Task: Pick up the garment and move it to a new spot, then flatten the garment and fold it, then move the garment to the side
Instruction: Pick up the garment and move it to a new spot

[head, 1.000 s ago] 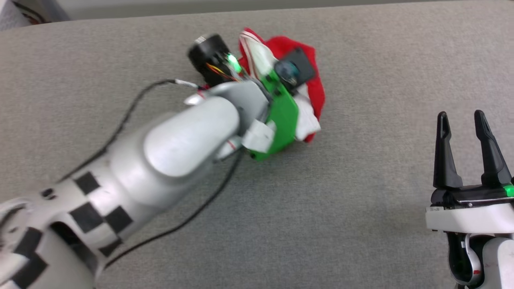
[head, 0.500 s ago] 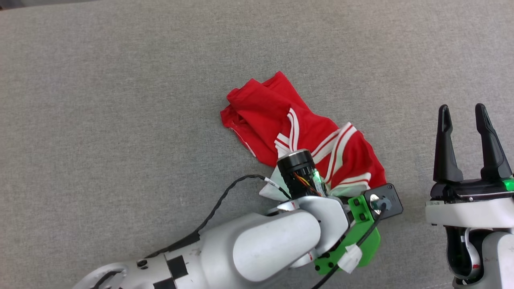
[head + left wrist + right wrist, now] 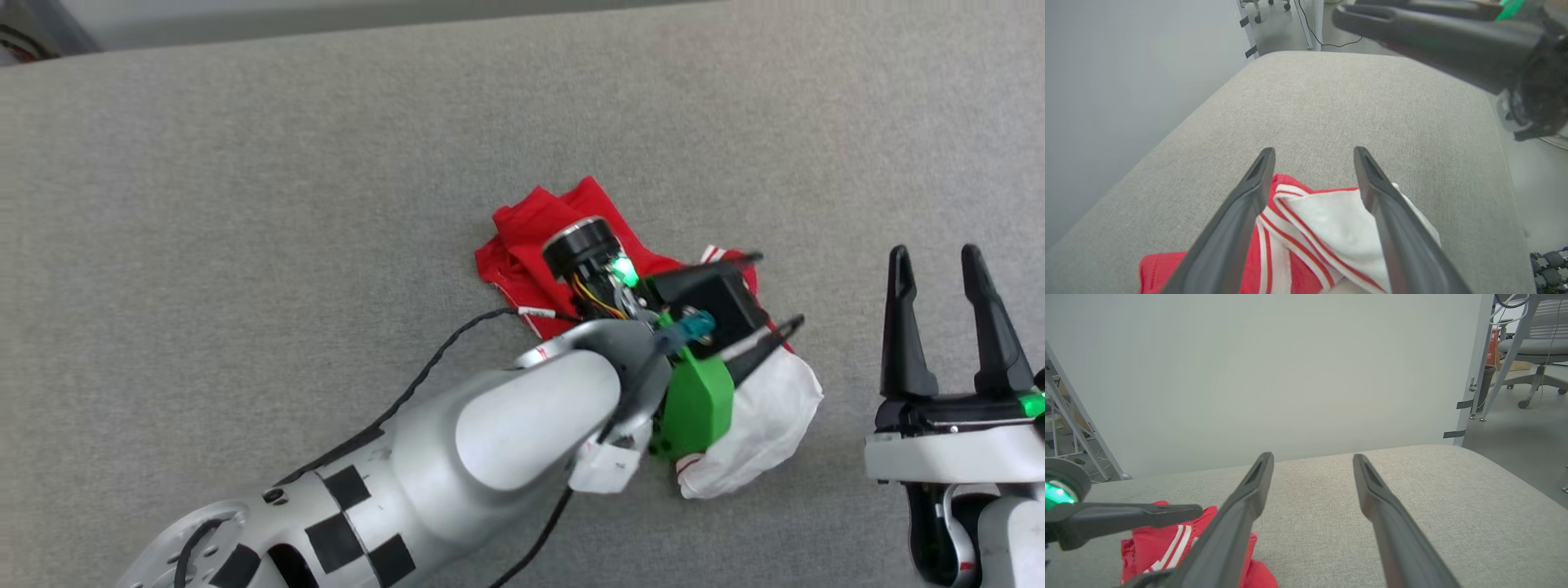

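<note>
2 pincers gape wide: left pincer [image 3: 1312, 151] over the crumpled garment [image 3: 1323, 220], right pincer [image 3: 934, 253] apart, holding nothing.

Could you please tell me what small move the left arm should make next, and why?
Probably lift the left end effector a little, clear of the garment. It stands open with nothing gripped, and the garment lies crumpled on the grey cushion, its white sleeve bunched beneath. Clearing it would expose an edge to pull flat; the right end effector stands open to the side.
</note>
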